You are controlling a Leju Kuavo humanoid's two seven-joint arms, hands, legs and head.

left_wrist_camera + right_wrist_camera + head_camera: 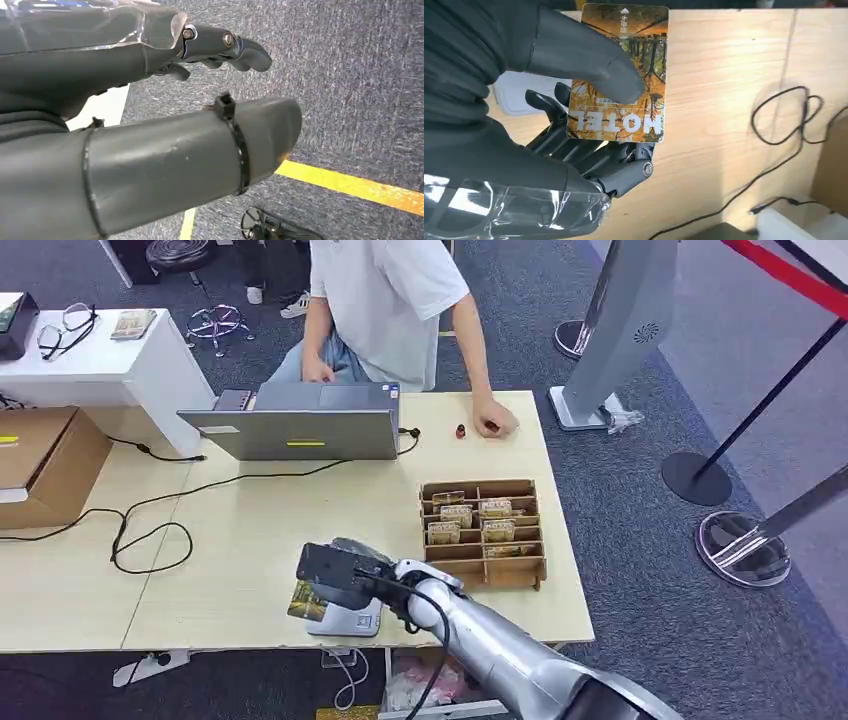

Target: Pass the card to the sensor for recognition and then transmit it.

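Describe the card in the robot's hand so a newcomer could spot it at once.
Start at the wooden table and follow the silver arm to the right hand near the front edge, over a small white sensor. The card is pinched there under the thumb. Unlike the cards slotted in the wooden rack, it is out on its own, with an autumn-forest print and the word HOTEL.

The card (624, 75), pinched in the right hand (574, 125), carries the word "HOTEL" in large white letters, seen upside down in the right wrist view. A line of small print above that word and white characters under a small arrow at the card's far end are too small to read.
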